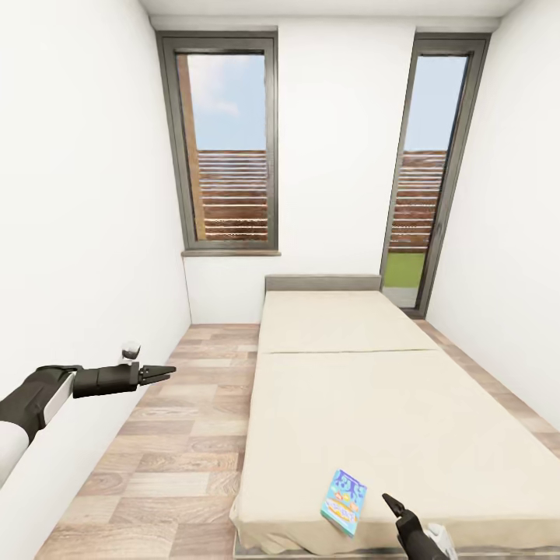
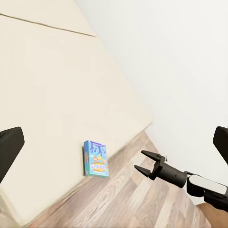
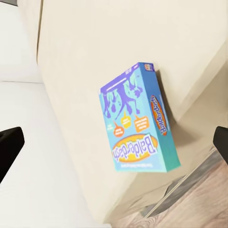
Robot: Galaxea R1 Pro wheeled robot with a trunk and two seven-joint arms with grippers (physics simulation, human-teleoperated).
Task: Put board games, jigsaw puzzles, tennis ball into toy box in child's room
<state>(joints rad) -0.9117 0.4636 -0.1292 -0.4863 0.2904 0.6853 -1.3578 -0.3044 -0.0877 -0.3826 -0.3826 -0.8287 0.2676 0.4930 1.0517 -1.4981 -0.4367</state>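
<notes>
- Down at the near corner of the bed, the right gripper (image 1: 391, 503) hangs with its two dark fingers parted and nothing between them, just beside a board game box
- The board game (image 1: 344, 501) is a flat blue box with purple figures and a yellow oval label; it lies on the mattress close to the foot edge, a little to the left of that right gripper and apart from it
- In the right wrist view the same board game (image 3: 137, 121) sits near the edge of the mattress, with the grey bed frame and a strip of wood floor beyond it
- In the left wrist view the right gripper (image 2: 145, 162) shows its fingers spread, near the game box (image 2: 96, 158) but not touching it
- Off to the left, the left gripper (image 1: 165, 375) is held out level over the wood floor (image 1: 179, 435), close to the white wall; its fingers are spread wide open with nothing held
- The bed (image 1: 350, 389) is low and wide, with a plain beige mattress in two parts and a grey headboard against the far wall
- Behind it stand two tall grey-framed windows (image 1: 225, 144), showing sky and slatted fencing outside
</notes>
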